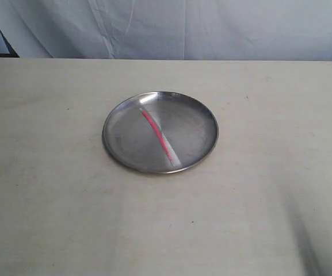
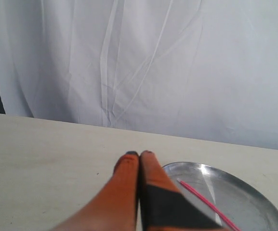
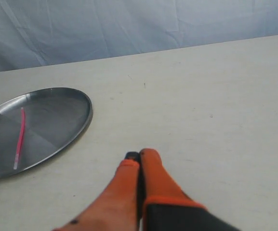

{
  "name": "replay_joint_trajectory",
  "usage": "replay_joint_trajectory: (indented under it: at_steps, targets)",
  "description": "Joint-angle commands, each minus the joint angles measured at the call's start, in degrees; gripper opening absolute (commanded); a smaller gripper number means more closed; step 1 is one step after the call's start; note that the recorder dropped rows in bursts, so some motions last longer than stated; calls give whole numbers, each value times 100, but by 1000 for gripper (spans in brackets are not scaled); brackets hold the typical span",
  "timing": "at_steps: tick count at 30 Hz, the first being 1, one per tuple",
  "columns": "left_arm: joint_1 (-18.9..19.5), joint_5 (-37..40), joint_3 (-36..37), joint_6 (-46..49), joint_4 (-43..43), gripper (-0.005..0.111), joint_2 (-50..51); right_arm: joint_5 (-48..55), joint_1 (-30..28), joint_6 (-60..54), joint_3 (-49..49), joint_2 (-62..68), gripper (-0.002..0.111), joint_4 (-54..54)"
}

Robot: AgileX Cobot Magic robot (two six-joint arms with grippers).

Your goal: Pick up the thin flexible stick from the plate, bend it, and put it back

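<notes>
A thin pink-red flexible stick (image 1: 156, 133) with a short white tip is seen lying flat inside a round shiny silver metal plate (image 1: 191, 123), set diagonally across its middle. The plate is placed on a pale beige counter (image 1: 50, 201), backed by a white cloth backdrop (image 1: 212, 29). The left orange tool (image 2: 139, 154) is held with its fingers pressed together, gripping nothing; the stick lies ahead of its tips, untouched. The right orange tool (image 3: 139, 155) is likewise closed and empty, held over the counter, well apart from the plate and the stick.
</notes>
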Motion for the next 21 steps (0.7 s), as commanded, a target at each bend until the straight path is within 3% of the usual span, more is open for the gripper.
replay_joint_trajectory:
  at_steps: [1,21]
  targets:
    - [-31,-6,14,-5,15,0,-7,-31,-31,-22,31,-37,-1,-8]
    - [-31,-6,14,-5,15,0,-7,-81,-31,-22,31,-37,-1,-8]
